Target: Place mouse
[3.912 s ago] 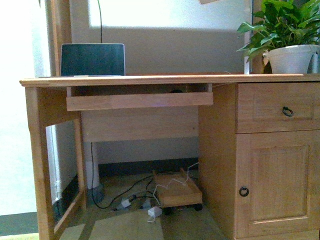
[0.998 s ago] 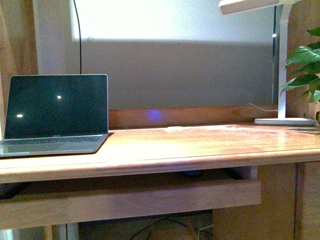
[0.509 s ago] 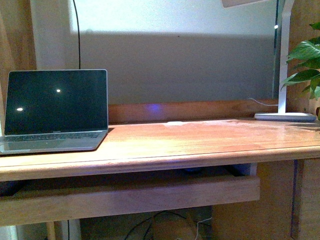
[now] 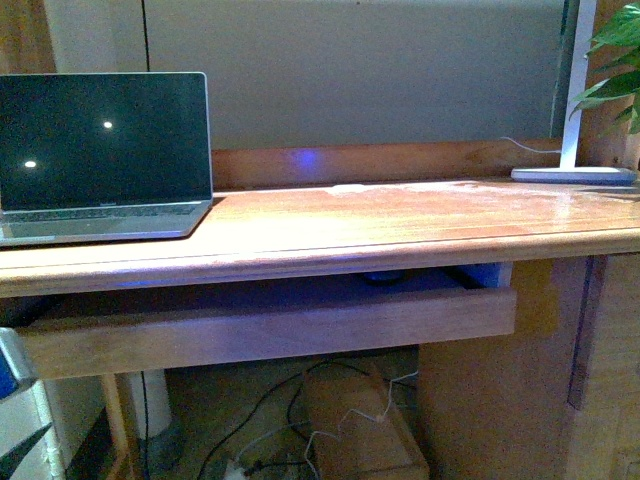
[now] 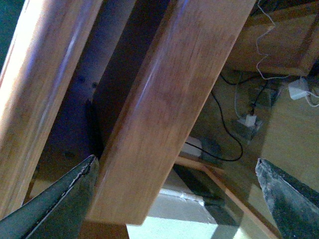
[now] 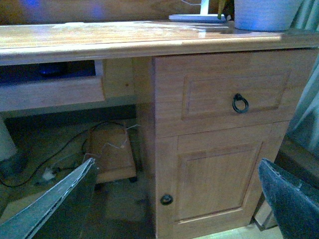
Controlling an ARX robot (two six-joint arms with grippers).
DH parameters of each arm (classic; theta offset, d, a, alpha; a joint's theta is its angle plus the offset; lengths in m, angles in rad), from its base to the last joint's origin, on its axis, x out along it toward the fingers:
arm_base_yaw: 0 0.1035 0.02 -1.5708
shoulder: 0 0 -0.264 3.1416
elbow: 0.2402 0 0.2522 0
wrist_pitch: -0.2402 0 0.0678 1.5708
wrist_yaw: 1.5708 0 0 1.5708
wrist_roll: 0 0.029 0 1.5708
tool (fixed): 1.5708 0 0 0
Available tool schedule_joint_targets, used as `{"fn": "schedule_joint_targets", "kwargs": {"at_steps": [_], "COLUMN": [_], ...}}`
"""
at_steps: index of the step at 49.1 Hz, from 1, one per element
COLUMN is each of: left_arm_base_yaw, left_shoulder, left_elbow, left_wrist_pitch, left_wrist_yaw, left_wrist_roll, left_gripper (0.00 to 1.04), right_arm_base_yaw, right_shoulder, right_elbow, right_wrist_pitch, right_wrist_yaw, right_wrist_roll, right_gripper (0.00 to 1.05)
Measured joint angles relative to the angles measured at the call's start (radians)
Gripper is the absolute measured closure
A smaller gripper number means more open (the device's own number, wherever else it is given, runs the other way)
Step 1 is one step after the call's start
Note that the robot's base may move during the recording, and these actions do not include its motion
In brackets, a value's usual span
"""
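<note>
Front cam: close in, just above worktop [image 4: 400, 225] edge height, facing the back wall, laptop [image 4: 100, 150] on its left. Left wrist cam: close in front of the pull-out tray [image 4: 270, 325], looking past the left claw [image 5: 175, 160] at the floor cables [image 5: 222, 159]. Right wrist cam: further back, looking past the right claw [image 6: 177, 162] at the cabinet [image 6: 219, 149]. All three catch the tray front.

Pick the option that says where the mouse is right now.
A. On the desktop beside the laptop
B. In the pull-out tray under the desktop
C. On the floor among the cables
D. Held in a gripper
B: the mouse shows only as a low dark dome in the gap between the desktop and the front board of the pull-out tray, well to the right of the laptop.
</note>
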Motion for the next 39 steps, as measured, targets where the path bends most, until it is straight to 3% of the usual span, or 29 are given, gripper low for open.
{"fn": "schedule_joint_targets", "kwargs": {"at_steps": [24, 29, 33, 39], "left_arm_base_yaw": [0.007, 0.005, -0.005, -0.011], "left_shoulder": [0.212, 0.171, 0.091, -0.006], "left_elbow": [0.269, 0.284, 0.29, 0.251], "left_wrist_pitch": [-0.106, -0.28, -0.52, -0.697], "left_wrist_yaw": [-0.03, -0.052, -0.035, 0.072], "left_wrist_roll": [0.207, 0.203, 0.101, -0.045], "left_gripper": [0.08, 0.08, 0.08, 0.08], "right_arm_base_yaw": [0.0, 0.0, 0.0, 0.0], "right_shoulder": [0.0, 0.0, 0.0, 0.0], "right_elbow": [0.0, 0.0, 0.0, 0.0], "right_wrist_pitch": [0.0, 0.0, 0.0, 0.0], "right_wrist_yaw": [0.0, 0.0, 0.0, 0.0], "right_wrist_roll": [0.0, 0.0, 0.0, 0.0], "right_gripper": [0.07, 0.07, 0.07, 0.07]}}
